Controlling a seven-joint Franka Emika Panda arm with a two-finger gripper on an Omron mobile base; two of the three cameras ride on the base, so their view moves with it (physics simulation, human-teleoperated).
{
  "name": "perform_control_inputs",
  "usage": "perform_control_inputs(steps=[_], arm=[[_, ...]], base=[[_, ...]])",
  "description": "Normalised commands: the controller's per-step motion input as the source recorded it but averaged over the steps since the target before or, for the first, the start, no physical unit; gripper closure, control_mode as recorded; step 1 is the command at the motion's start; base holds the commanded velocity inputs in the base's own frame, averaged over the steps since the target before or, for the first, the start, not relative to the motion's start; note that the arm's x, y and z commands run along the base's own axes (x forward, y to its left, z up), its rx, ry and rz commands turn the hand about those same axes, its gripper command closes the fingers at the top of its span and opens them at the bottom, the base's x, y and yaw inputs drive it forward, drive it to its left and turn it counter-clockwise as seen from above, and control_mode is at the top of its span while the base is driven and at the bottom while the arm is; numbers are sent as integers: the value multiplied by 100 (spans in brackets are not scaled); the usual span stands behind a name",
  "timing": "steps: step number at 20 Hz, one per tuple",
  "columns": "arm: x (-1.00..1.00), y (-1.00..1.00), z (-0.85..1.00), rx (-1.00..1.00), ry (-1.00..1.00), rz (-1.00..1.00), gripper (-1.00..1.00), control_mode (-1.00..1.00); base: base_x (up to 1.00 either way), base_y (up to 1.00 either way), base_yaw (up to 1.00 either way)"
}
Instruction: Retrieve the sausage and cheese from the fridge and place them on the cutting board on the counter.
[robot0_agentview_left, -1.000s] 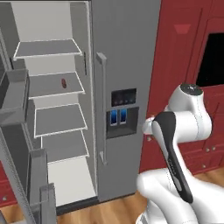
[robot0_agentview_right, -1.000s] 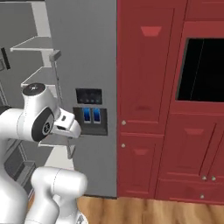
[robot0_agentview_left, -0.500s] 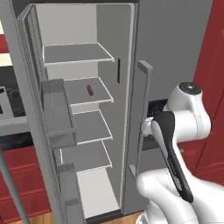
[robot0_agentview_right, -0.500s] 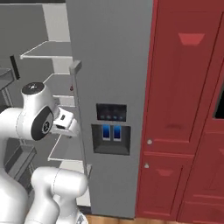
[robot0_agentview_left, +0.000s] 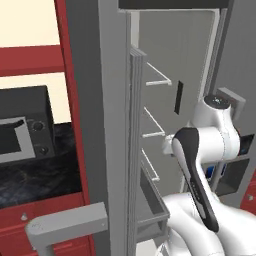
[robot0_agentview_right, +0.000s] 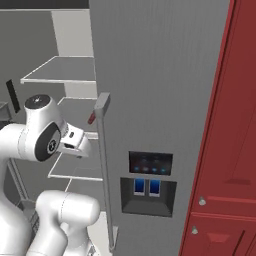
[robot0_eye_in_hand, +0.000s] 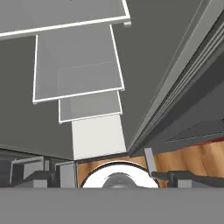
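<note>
— Base rolled nearer; the fridge (robot0_agentview_right: 160, 75) loomed closer, its open side ahead.
— And the tool (robot0_agentview_right: 82, 146)?
— Spread, empty, short of the shelf (robot0_agentview_right: 75, 106) where the sausage (robot0_agentview_right: 92, 119) lay; reaching in came next, I judged.

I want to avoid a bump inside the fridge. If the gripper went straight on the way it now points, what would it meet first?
Judging by the hand view, it points down past the white shelves toward the pale fridge floor. Probably that floor comes first, though a shelf edge may be nearer; depth is unclear.
</note>
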Motion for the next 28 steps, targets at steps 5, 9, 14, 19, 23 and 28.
perform_control_inputs(steps=[5,9,14,19,23,28], arm=[[29,19,0,-1,0,0,-100,-100],[98,21,0,0,-3,2,-100,-100],[94,44,0,-1,-12,8,-100,-100],[88,26,-3,0,-17,10,-100,-100],[82,0,0,0,-16,6,-100,-100],[83,4,0,0,-12,5,-100,-100]], base=[[35,39,0],[0,0,0],[0,0,0],[0,0,0],[0,0,0],[0,0,0]])
